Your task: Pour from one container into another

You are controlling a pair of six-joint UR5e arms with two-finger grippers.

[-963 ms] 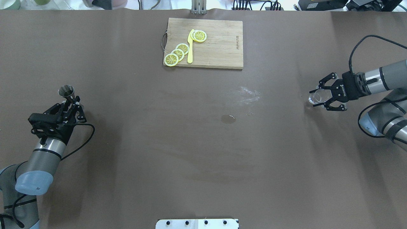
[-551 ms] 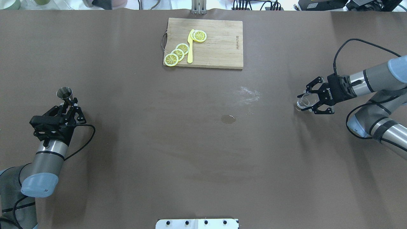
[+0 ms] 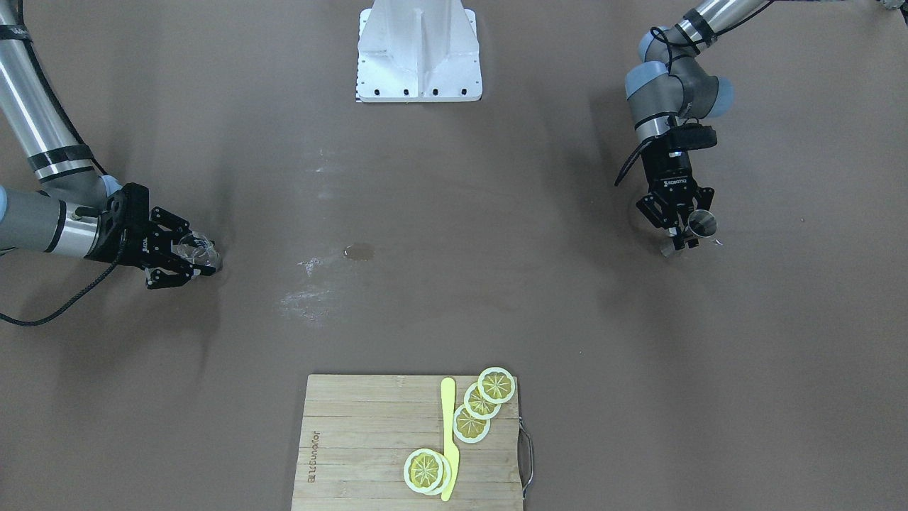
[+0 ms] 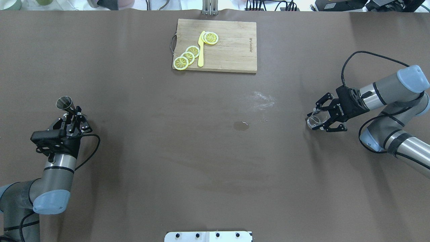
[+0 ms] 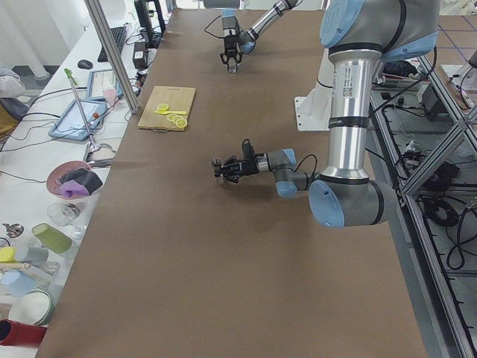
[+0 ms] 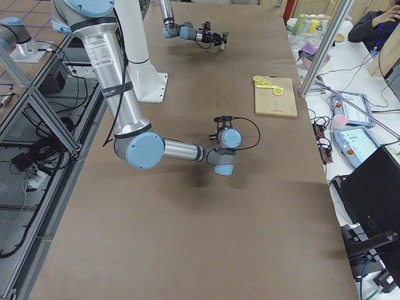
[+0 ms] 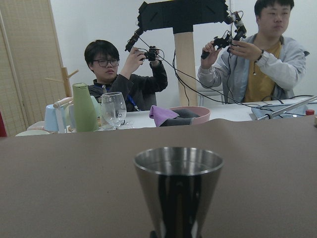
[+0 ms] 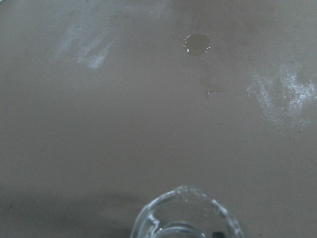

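The left jaws grasp the jigger (image 4: 65, 102) at the worktop's (image 4: 215, 161) left; the right jaws grasp the tumbler (image 4: 314, 119) at its right.

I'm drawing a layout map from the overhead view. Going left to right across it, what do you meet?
From the left: jigger → cutting board → glass. The puddle is left out, since it falls within the board's span.

Robotics lab: left arm (image 4: 50, 181) & right arm (image 4: 396, 84) at a brown-covered table (image 4: 215, 168), white base (image 3: 418, 53), tablet (image 5: 77, 119) on side bench, 2 people (image 7: 124, 74) w/ wired handheld devices (image 7: 148, 52).
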